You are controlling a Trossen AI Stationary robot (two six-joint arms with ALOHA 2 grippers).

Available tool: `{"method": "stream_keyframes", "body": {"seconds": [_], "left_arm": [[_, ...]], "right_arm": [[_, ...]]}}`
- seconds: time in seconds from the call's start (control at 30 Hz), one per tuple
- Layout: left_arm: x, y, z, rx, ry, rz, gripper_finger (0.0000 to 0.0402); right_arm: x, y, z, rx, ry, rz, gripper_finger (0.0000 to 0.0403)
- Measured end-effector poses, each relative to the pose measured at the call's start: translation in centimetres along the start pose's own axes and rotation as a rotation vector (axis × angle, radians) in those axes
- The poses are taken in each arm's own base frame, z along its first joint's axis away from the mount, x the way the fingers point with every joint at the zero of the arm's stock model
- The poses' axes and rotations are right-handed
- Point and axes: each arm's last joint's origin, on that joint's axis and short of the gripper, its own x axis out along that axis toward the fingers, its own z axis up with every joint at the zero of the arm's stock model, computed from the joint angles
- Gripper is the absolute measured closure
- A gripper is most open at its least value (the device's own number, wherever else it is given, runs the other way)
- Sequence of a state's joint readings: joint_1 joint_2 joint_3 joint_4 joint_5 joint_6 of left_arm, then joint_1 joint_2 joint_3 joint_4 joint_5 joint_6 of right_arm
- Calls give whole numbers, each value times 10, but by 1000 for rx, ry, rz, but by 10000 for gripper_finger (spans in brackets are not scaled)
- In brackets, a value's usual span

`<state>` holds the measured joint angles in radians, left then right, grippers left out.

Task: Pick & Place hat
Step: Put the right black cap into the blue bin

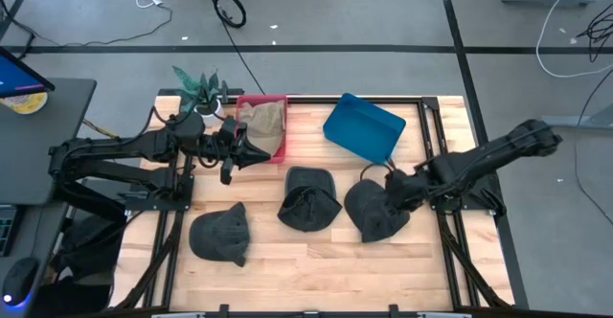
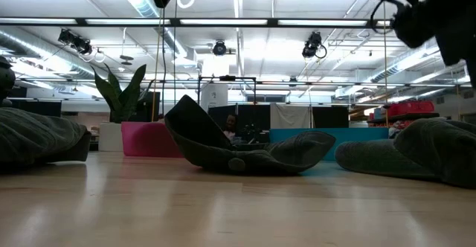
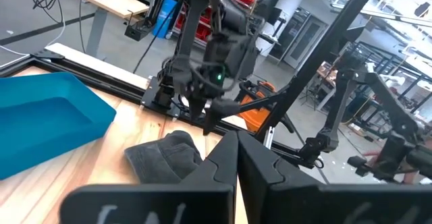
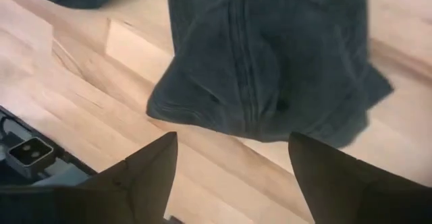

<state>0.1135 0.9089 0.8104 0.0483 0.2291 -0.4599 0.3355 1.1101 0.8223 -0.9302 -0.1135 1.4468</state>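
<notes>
**Hat on the table, right fingers wide: snag and re-grip risks**

Open lab floor with cables around a pale wooden table (image 1: pixel 316 251) in a black frame.

Largest items first: blue plastic bin (image 1: pixel 362 127) tilted at the far edge; pink plastic bin (image 1: pixel 268 126) beside it with a tan hat (image 1: pixel 261 119) inside. Three dark grey fabric hats lie in a row on the wood: left hat (image 1: pixel 220 234), middle hat (image 1: pixel 308 199), right hat (image 1: pixel 375 211), none lifted.

Right gripper (image 4: pixel 233 160) hovers just above the right hat, fingers spread wide, holding nothing; the wrist view shows the crown seam between them. Left gripper (image 1: pixel 257 152) waits at the pink bin, fingers pressed together, empty.

Risks, as judged:
- Soft fabric may bunch or slip if the fingers close on a thin fold.
- The right hat lies very near the middle hat; a low approach could drag both.
- The hat sits near the frame rail; a push could slide it against the rail.
- A loose brim could catch the bin's rim during placement.
</notes>
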Motion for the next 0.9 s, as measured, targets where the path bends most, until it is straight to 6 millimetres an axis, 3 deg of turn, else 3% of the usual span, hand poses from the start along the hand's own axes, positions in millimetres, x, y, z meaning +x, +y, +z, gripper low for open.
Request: {"method": "stream_keyframes", "body": {"seconds": [0.43, 0.77, 0.9], "left_arm": [[0, 0, 0, 6, 3, 2, 390], [0, 1, -1, 8, 12, 6, 390], [0, 1, -1, 7, 15, 8, 390]], "right_arm": [[63, -20, -16, 135, 11, -48, 147], [93, -31, -14, 163, 9, -99, 165], [98, -30, -14, 140, 12, -117, 193]]}}
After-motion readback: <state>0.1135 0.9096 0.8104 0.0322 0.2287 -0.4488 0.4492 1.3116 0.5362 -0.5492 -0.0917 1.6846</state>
